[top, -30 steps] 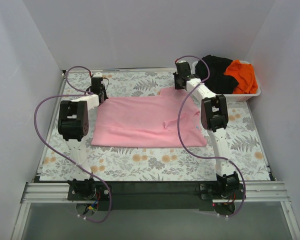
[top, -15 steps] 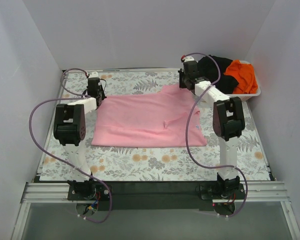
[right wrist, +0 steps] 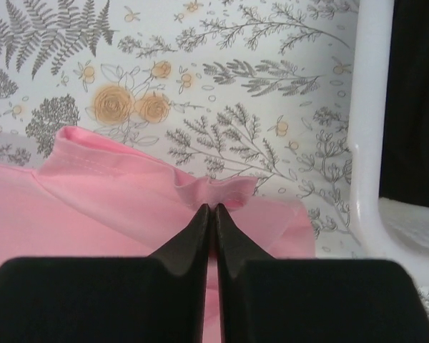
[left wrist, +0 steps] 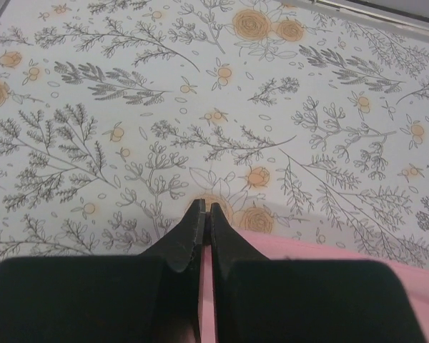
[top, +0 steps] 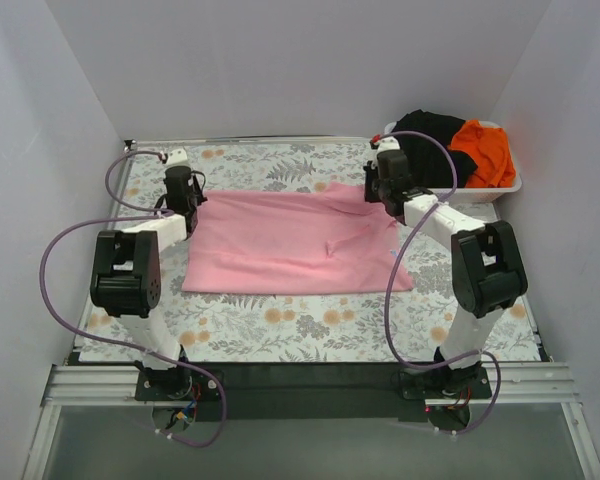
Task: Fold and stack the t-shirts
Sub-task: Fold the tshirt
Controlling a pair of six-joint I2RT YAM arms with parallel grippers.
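left tool (left wrist: 204, 208), likely, on pink t-shirt (top: 280, 245)

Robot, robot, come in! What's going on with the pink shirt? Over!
Left hand, right hand: both shut on pink t-shirt, far edge. Shirt spread on table. Basket beside it, not blocking.

Nothing legible anywhere: no lettering, label, brand, number or sign on the pink t-shirt (top: 280, 245), on the flowered tablecloth (top: 310, 322), or on the white basket (top: 498, 189) at 2 o'clock.
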